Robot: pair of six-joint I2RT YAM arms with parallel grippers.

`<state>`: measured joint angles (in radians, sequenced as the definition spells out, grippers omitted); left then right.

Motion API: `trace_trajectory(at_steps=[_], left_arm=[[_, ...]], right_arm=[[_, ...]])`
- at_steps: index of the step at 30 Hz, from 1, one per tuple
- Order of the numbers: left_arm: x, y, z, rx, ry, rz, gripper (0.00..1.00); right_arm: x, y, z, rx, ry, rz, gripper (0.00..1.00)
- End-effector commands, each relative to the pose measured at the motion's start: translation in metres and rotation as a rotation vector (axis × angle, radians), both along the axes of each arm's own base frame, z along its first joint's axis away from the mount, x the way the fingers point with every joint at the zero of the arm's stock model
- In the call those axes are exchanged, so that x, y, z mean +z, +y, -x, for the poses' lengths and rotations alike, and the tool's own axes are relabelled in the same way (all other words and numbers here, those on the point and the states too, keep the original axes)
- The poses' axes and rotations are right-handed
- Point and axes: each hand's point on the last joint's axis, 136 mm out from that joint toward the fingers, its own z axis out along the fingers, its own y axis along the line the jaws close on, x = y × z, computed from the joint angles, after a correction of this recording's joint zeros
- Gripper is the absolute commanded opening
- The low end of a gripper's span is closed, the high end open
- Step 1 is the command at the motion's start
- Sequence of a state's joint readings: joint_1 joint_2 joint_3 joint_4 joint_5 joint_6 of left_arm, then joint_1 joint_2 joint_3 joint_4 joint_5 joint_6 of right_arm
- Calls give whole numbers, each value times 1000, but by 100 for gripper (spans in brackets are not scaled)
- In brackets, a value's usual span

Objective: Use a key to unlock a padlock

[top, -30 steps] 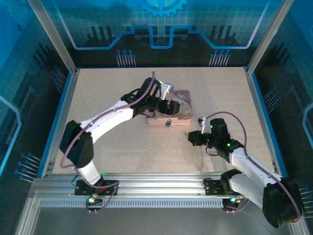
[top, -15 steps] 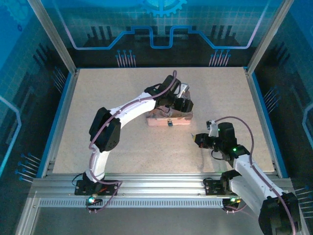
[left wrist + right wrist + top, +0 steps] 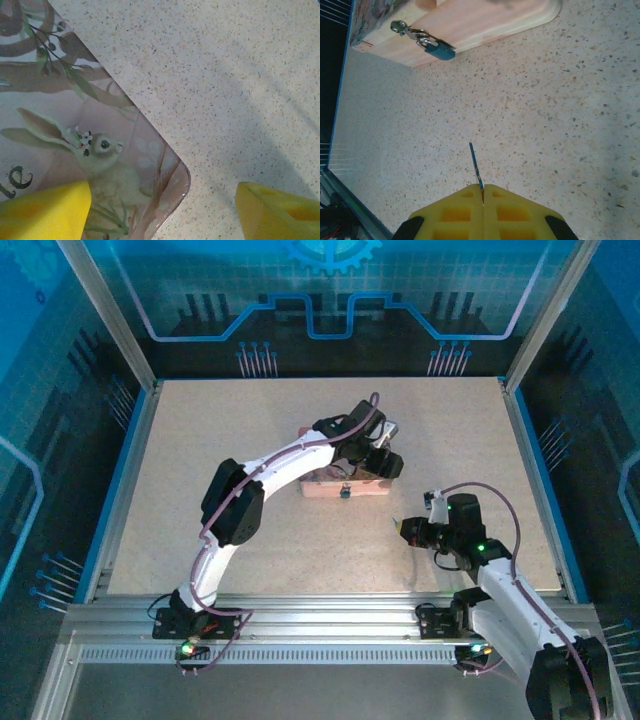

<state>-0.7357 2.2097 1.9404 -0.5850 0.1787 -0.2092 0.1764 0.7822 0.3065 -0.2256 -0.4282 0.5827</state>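
Note:
The tiny padlock [image 3: 439, 49], bluish body with a metal shackle, hangs from the clasp on the front wall of the pink tin box [image 3: 480, 22]. It is a small speck on the box front in the top view, the padlock [image 3: 343, 492]. My right gripper [image 3: 483, 189] is shut on the key [image 3: 475, 165], a thin sliver sticking out toward the padlock, well short of it. My right gripper [image 3: 405, 528] hovers over the table to the right of the box. My left gripper [image 3: 162, 215] is open above the box's lid corner [image 3: 170, 170], fingers [image 3: 45, 210] wide apart.
The pink tin box [image 3: 345, 480] lies mid-table under the left arm's wrist [image 3: 380, 450]. Speckled tabletop [image 3: 220, 460] spreads around it, bounded by a blue frame rail [image 3: 535, 470] on the right and glowing panels behind.
The left arm has swung right across the box, its gripper now over the box's right end. The right gripper has shifted slightly right with the key.

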Motion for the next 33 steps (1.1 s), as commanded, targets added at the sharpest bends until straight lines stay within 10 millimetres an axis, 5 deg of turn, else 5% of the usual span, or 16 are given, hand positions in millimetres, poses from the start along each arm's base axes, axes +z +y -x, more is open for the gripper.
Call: trace_trajectory(at_steps=[1,26,33], left_arm=[[-12,0,12,-32,6,-68,78],[8,5,65,-53,5,-10,78],[39,3,60,-45,-51,41,79]], right_arm=[[-6,-3,8,-2,37,-7,5],[-6,-3,17,8,36,-14,5],[4,4,17,46,13,-47,5]])
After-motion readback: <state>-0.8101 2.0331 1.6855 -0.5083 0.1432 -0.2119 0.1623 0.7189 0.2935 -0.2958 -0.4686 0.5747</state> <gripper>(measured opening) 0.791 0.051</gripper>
